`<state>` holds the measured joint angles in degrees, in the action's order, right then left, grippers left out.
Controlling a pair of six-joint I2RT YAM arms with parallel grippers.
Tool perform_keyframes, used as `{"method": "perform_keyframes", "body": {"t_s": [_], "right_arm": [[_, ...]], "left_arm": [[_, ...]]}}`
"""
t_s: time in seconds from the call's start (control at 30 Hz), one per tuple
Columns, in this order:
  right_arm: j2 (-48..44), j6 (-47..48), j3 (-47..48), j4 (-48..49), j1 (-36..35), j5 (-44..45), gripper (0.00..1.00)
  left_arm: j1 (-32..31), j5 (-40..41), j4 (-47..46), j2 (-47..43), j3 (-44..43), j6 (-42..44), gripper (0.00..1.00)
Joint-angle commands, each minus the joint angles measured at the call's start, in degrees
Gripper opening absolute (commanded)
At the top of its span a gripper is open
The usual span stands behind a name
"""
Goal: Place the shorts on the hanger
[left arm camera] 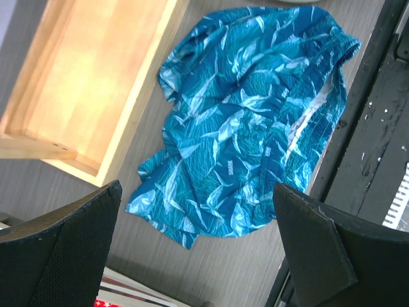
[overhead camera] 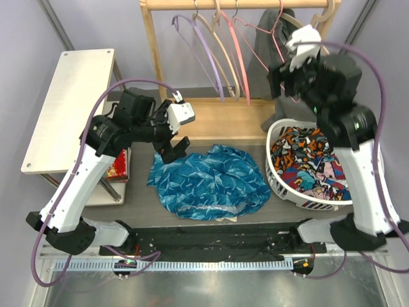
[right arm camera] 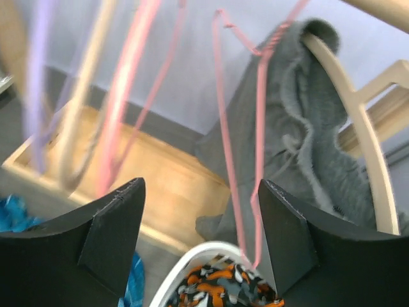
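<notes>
The blue shorts [overhead camera: 208, 182] with a teal print lie crumpled on the table, also in the left wrist view [left arm camera: 249, 121]. My left gripper [overhead camera: 174, 148] is open and empty, hovering over the shorts' left edge [left arm camera: 198, 256]. The thin pink wire hanger [overhead camera: 254, 50] hangs on the rack rail. My right gripper [overhead camera: 284, 80] is raised to it and open. In the right wrist view the hanger's lower corner [right arm camera: 255, 211] hangs between my open fingers [right arm camera: 201, 243], close to the right one, not gripped.
A white basket [overhead camera: 276, 185] of orange-navy clothes [overhead camera: 307, 163] stands at the right. A grey garment [right arm camera: 300, 128] hangs on a wooden hanger behind the wire one. A salmon hanger [overhead camera: 233, 51], a purple hanger [overhead camera: 208, 54] and the rack's wooden base [overhead camera: 217, 118] are behind. A white shelf [overhead camera: 67, 102] stands left.
</notes>
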<state>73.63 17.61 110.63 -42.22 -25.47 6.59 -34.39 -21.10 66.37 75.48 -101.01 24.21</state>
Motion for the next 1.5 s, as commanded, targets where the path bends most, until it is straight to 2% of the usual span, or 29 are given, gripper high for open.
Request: {"method": "perform_keyframes", "body": {"t_s": [0.0, 0.07, 0.2, 0.43, 0.77, 0.9, 0.93, 0.97, 1.0, 1.23, 1.47], "right_arm": [[11.1, -9.2, 12.8, -1.7, 12.2, -13.9, 0.75], [13.5, -11.0, 15.0, -2.0, 15.9, -20.3, 0.72], [17.9, -13.5, 16.6, -1.7, 18.9, -26.7, 0.66], [19.0, -12.7, 10.7, 3.2, 19.1, -27.7, 0.62], [24.0, -12.3, 10.6, 6.2, 19.0, -27.1, 0.5], [24.1, -13.6, 11.0, 7.6, 19.1, -27.1, 0.31], [24.0, -14.3, 11.1, 8.1, 19.1, -26.9, 0.14], [23.9, -14.7, 11.2, 8.4, 19.1, -26.6, 0.05], [23.2, -15.1, 11.2, 9.2, 19.1, -26.6, 0.01], [15.9, -17.5, 4.9, 18.5, 20.0, -29.6, 0.01], [8.8, -21.4, -0.1, 19.3, 21.3, -32.3, 0.01]], "left_arm": [[-0.1, -1.6, -0.9, 0.4, -3.0, -1.4, 1.0], [-0.1, -1.0, -1.1, 0.2, -2.9, -1.3, 1.0], [-0.1, 0.4, -1.6, -0.7, -1.4, -1.1, 1.0], [0.0, 1.1, -2.5, -2.0, 0.4, -0.9, 1.0], [0.0, 2.0, -2.9, -2.7, 2.0, -0.7, 1.0], [0.0, 2.1, -3.1, -2.7, 2.3, -0.8, 1.0], [0.0, 2.4, -3.2, -2.6, 2.4, -0.9, 1.0], [0.0, 3.4, -3.7, -2.6, 2.5, -0.8, 1.0], [0.0, 3.8, -3.8, -2.4, 2.5, -1.2, 1.0], [0.0, 5.5, -4.3, -2.1, 1.9, -0.7, 1.0], [0.0, 5.9, -3.9, -2.2, 2.6, -0.6, 1.0]]}}
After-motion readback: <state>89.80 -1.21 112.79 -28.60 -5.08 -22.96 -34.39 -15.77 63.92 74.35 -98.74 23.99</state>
